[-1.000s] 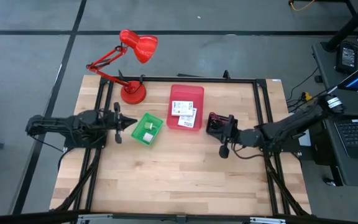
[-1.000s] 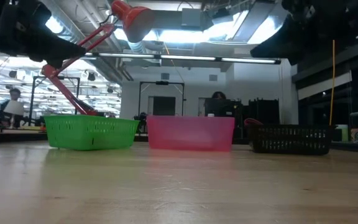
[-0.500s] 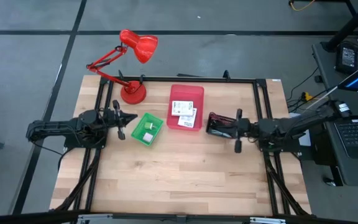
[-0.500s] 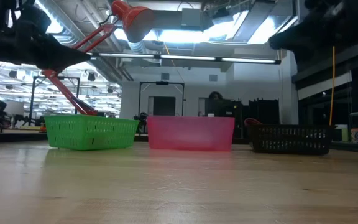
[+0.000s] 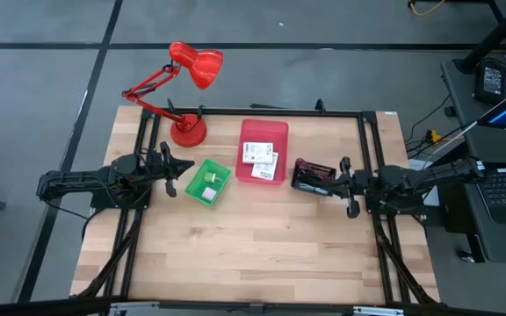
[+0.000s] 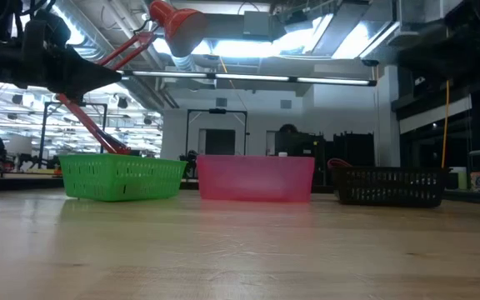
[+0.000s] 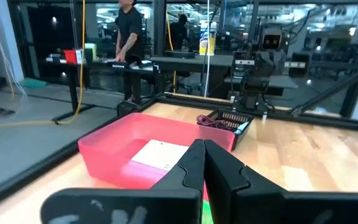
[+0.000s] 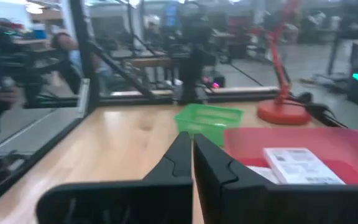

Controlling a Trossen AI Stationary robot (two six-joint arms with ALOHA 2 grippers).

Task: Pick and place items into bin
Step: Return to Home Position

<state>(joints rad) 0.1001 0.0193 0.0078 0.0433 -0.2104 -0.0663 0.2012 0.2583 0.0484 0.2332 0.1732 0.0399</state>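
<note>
In the high view, two white printed packets (image 5: 259, 160) lie in the red bin (image 5: 263, 133). A green-white piece (image 5: 207, 187) sits in the green bin (image 5: 221, 172). The purple cord (image 7: 211, 121) lies in the black bin (image 5: 312, 176). My left gripper (image 5: 185, 169) is shut and level, just left of the green bin, pointing toward the red bin (image 7: 114, 144). My right gripper (image 5: 333, 182) is shut and level at the black bin's right side. It points toward the red bin (image 8: 328, 140) and the green bin (image 8: 209, 116). The pink cube is in the green bin and the bluish strip in the black bin; the black cord does not show.
A red desk lamp (image 5: 191, 68) stands on its base (image 5: 188, 132) at the far left of the table, its head (image 6: 176, 25) high over the bins. A black frame (image 5: 262, 111) rings the table. Bare wood (image 5: 253, 241) spreads across the near half. People stand in the room beyond.
My right gripper has drawn back toward the table's right edge, from over the black bin to just beside it, staying shut. In the low view its dark shape has slid off toward the right. The bins and their contents have stayed where they were.
</note>
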